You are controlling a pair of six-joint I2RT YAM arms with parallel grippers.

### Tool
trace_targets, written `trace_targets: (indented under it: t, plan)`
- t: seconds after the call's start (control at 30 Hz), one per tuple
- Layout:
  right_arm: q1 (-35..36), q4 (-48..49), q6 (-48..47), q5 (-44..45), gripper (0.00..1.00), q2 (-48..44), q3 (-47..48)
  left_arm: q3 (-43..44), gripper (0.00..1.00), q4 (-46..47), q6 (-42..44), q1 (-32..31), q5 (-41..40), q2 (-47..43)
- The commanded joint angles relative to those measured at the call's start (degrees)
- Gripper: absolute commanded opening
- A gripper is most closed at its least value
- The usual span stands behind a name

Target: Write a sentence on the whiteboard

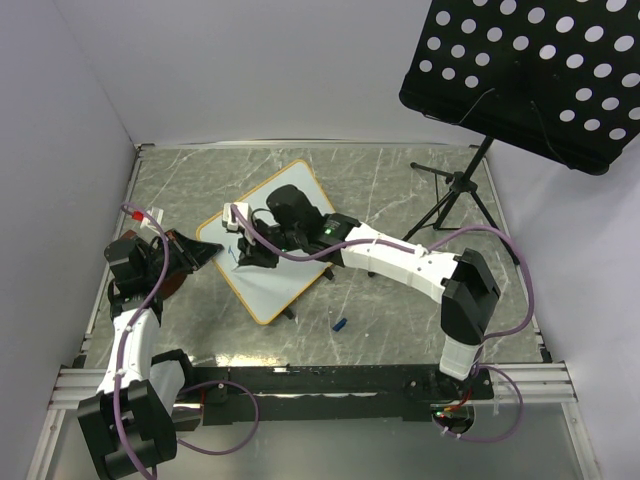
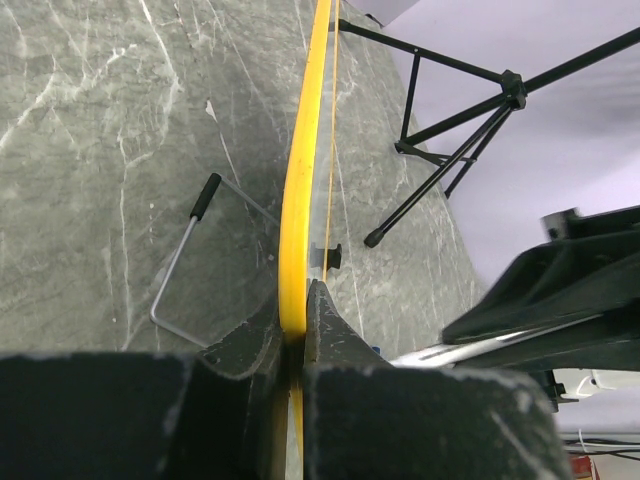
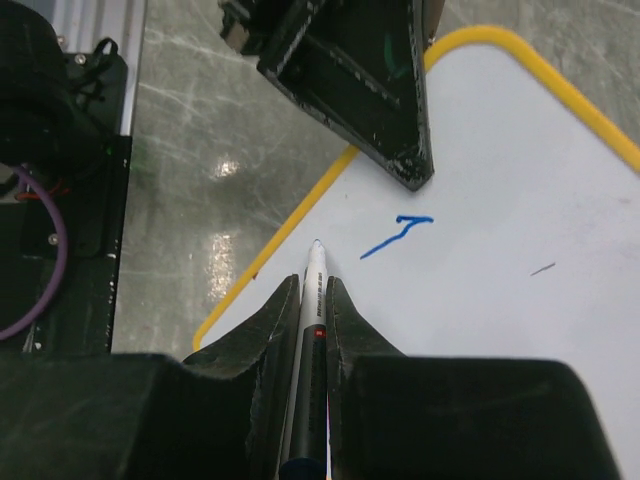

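Whiteboard (image 1: 275, 288) with a thin orange-yellow frame is held up and turned cornerwise above the grey marbled table (image 1: 400, 190), left of centre, between the two arms. Writing on it has barely begun: the sentence (image 3: 397, 235) so far is one small blue stroke, a short bar with a slanting tail, near the board's left corner. A faint grey dash sits off to one side of it. The rest of the white surface in view is blank, so by my reading nearly all the words are left to write.

Right gripper (image 3: 314, 285) reaches over the board from the right, its jaws pressed together on a marker (image 3: 316, 262). The marker's tip points at the board just beside the blue stroke; whether it touches cannot be told. Left gripper (image 2: 296, 305) is clamped on the board's frame at the left corner, seemingly to steady it. A small blue piece (image 1: 340, 324), likely the marker's cap, lies on the table near the board's lower edge. A black perforated music stand (image 1: 530, 70) stands at the far right
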Motion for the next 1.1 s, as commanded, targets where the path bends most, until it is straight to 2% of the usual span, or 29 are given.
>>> trace_targets:
  t: [0.0,0.17,0.4,1.07]
  plan:
    - [0.03,1.34,1.88,-0.06,0.0,-0.39,5.87,0.66,0.01,4.23,5.27,0.0,0.25,-0.56]
    - [-2.43,0.81,2.93,-0.76,0.0,-1.89,6.85,0.75,0.01,4.41,5.27,0.0,0.33,-0.65]
    - [-4.98,3.01,2.58,0.73,0.0,-2.16,2.55,0.57,0.01,4.76,4.92,0.0,0.69,-0.3]
    - [-4.9,1.96,2.76,-1.46,0.0,1.36,3.95,0.48,0.01,5.2,4.65,0.0,1.13,-0.29]
